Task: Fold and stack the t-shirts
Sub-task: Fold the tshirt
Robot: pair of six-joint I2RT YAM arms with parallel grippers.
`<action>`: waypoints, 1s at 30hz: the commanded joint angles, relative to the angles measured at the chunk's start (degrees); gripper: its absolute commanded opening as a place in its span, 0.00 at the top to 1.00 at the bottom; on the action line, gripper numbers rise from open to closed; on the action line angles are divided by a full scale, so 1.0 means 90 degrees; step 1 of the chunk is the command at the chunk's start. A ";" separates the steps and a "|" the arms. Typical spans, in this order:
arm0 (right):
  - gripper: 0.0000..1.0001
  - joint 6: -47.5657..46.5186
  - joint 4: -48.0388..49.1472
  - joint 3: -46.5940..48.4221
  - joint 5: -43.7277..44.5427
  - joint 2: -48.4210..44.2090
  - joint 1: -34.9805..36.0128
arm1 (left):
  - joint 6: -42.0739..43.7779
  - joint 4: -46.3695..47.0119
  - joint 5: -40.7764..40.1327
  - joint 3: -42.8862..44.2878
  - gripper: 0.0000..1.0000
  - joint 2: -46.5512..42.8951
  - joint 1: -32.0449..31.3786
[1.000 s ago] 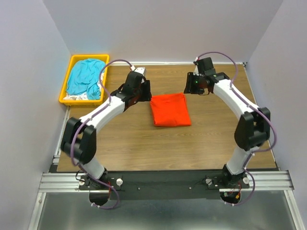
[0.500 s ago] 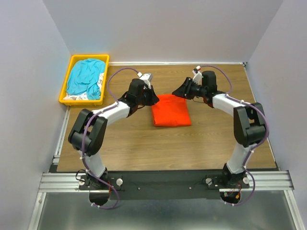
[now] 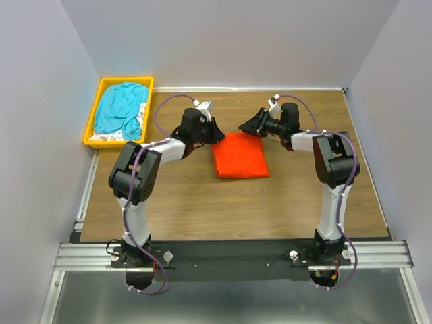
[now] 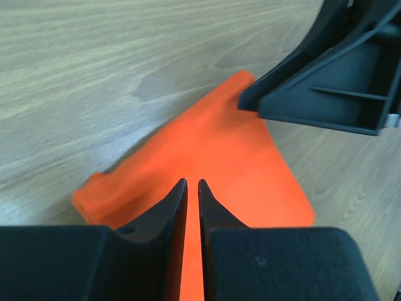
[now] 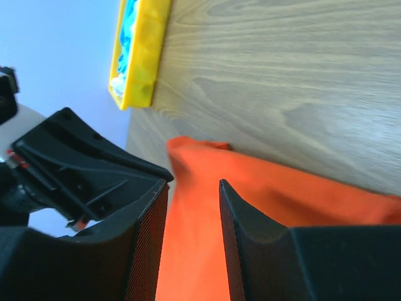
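Observation:
The folded orange-red t-shirt [image 3: 241, 158] lies as a small rectangle in the middle of the table. My left gripper [image 3: 217, 137] is low at its far left corner. In the left wrist view its jaws [image 4: 193, 182] are pressed almost together, with only a thin strip of the orange cloth [image 4: 250, 169] in the slit. My right gripper [image 3: 246, 127] is at the far right corner, fingers apart [image 5: 193, 183], hovering above the shirt without touching it. A teal-blue t-shirt [image 3: 120, 108] lies crumpled in the bin over some white fabric [image 3: 108, 137].
The yellow bin [image 3: 91, 128] stands at the far left corner of the table, against the left wall; it also shows in the right wrist view [image 5: 147, 56]. The two grippers face each other closely across the shirt's far edge. Grey walls enclose the table.
Both arms have dropped from above the table toward the shirt's far corners. The left jaws have closed from wide to almost together; the right jaws have kept about the same gap.

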 commanded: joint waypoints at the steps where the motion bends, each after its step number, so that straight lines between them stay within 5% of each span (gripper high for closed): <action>1: 0.54 0.0445 0.0497 0.0053 0.0123 0.0666 -0.0276 | -0.0165 0.0176 0.0291 0.0310 0.81 0.0802 0.0267; 8: 0.52 0.0759 0.1132 -0.0201 0.0066 0.1488 -0.0638 | -0.0477 -0.0020 0.0672 0.0790 0.81 0.1644 0.0551; 12: 0.47 0.0681 0.1132 -0.0318 -0.0217 0.1138 -0.0678 | -0.0380 -0.0039 0.0604 0.0644 0.77 0.1217 0.0551; 18: 0.42 0.0768 0.1190 -0.1098 -0.0374 -0.0405 -0.0658 | -0.0458 -0.0156 0.0555 0.0127 0.57 -0.0316 0.0473; 24: 0.41 0.1129 0.1785 -0.2619 -0.0754 -0.1674 -0.0590 | -0.0546 -0.0147 0.0604 -0.0790 0.59 -0.1576 -0.0161; 30: 0.41 0.1150 0.2391 -0.3950 -0.1057 -0.1803 -0.0570 | -0.0897 0.0730 0.0497 -0.2041 0.69 -0.1500 -0.0709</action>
